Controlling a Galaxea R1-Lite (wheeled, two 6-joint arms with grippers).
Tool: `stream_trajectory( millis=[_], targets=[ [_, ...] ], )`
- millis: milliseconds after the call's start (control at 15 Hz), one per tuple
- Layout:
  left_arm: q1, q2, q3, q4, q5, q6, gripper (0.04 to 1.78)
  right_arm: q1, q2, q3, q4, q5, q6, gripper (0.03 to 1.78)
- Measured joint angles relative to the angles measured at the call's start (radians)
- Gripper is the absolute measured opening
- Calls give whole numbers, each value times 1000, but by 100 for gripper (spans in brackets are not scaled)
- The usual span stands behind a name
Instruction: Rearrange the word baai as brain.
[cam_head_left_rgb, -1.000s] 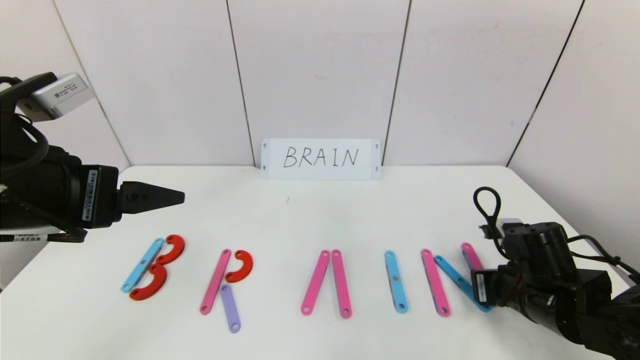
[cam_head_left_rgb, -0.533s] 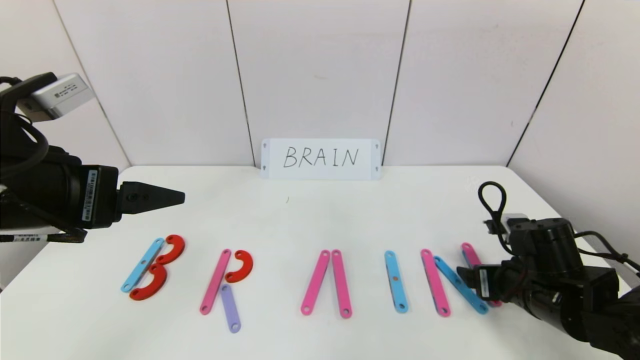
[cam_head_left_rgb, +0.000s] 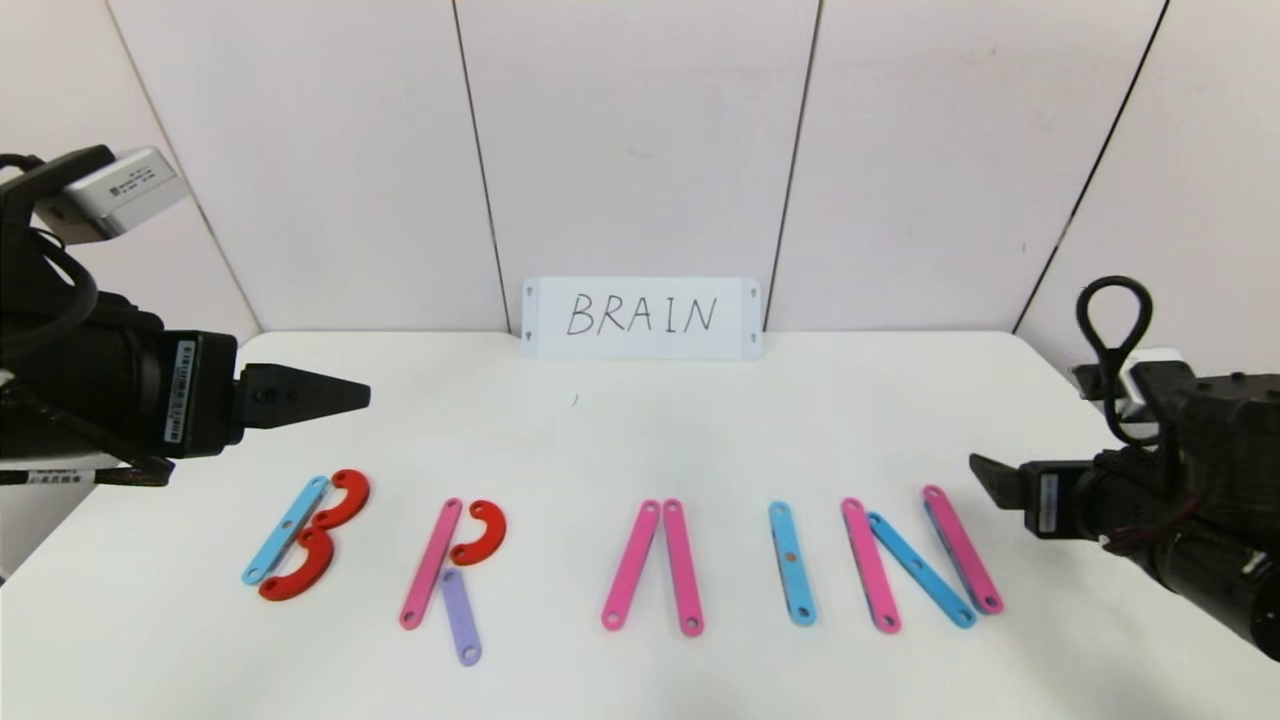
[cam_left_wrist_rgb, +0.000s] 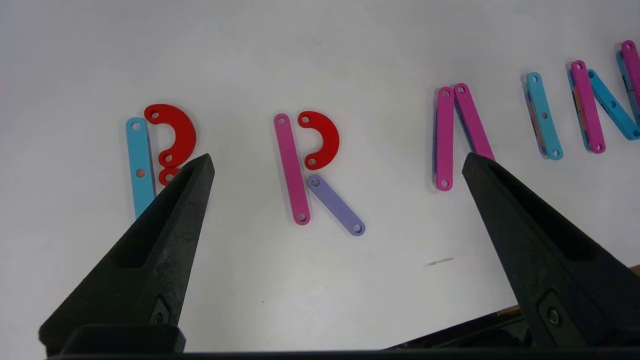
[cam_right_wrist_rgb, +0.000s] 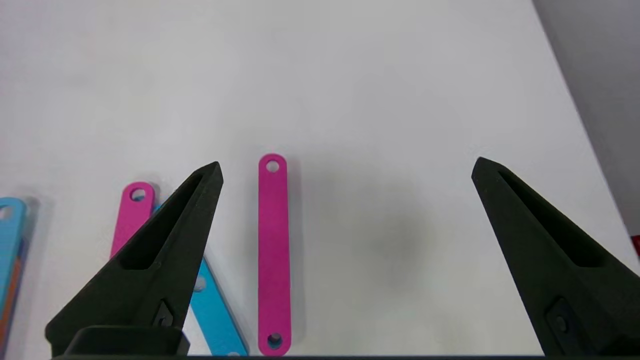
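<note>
White table (cam_head_left_rgb: 640, 430) w/ pale panelled walls behind; a white card (cam_head_left_rgb: 641, 317) handwritten BRAIN stands at the back edge. Strip letters lie in a row along the front: B (cam_head_left_rgb: 305, 535) in blue and red, R (cam_head_left_rgb: 452, 572) in pink, red and purple, A (cam_head_left_rgb: 655, 565) of two pink strips, I (cam_head_left_rgb: 792, 563) a single blue strip, N (cam_head_left_rgb: 918, 565) pink-blue-pink. Vs a second ago: the right gripper (cam_head_left_rgb: 985, 475) was low over the N's right pink strip (cam_head_left_rgb: 962, 548), covering its lower half; now it has lifted and pulled back to the right, jaws spread wide, holding nothing, and the strip lies flat on the table, fully in sight. The letters themselves look unmoved otherwise. Left gripper (cam_head_left_rgb: 355, 397) hasn't shifted, hovering high above the table, jaws wide per the left wrist view, empty. Hard to see: in the right wrist view a finger (cam_right_wrist_rgb: 165, 250) covers part of the N's blue diagonal (cam_right_wrist_rgb: 215, 315) and left pink strip (cam_right_wrist_rgb: 131, 215); in the left wrist view a finger (cam_left_wrist_rgb: 170, 220) hides the B's lower red half-ring and the N is cut off at the frame edge. Whether the N's strips touch at their ends or just overlap, can't tell. Room: wide bare table behind the letters up to the card; the N sits near the right edge, the B near the left edge, w/ a narrow margin in front.
</note>
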Motion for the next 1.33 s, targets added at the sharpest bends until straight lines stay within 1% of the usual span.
stream_trajectory(
  millis=[200,333,400,533,600,733,1000,1067,1133,1200,1333],
  targets=[
    [0,-13,-12,-29,-1,-11,174,-3,-114,-7,4,-14,-46,174],
    [0,-45,-21,-54,9,-26,174,-33,-208,-23,13,-28,-84,174],
    [1,-72,-23,-53,16,-32,174,-55,-262,-27,24,-30,-112,174],
    [1,-146,-26,-34,34,-31,174,-91,-382,-34,71,-29,-162,174],
    [1,-186,-29,-12,47,-27,174,-104,-456,-41,116,-29,-185,174],
    [0,-271,-39,46,59,-13,174,-121,-612,-74,253,-27,-213,174],
    [0,-446,-47,139,66,-8,174,-139,-895,-175,609,-31,-233,174],
    [2,-493,-43,165,64,-8,174,-153,-958,-181,668,-32,-235,174],
    [16,-540,-40,195,59,-8,174,-176,-1025,-183,719,-30,-237,174],
    [50,-584,-36,222,46,-8,174,-196,-1081,-183,763,-27,-237,174],
    [113,-675,-29,273,-22,-8,174,-229,-1204,-184,865,-3,-238,174]
  ],
)
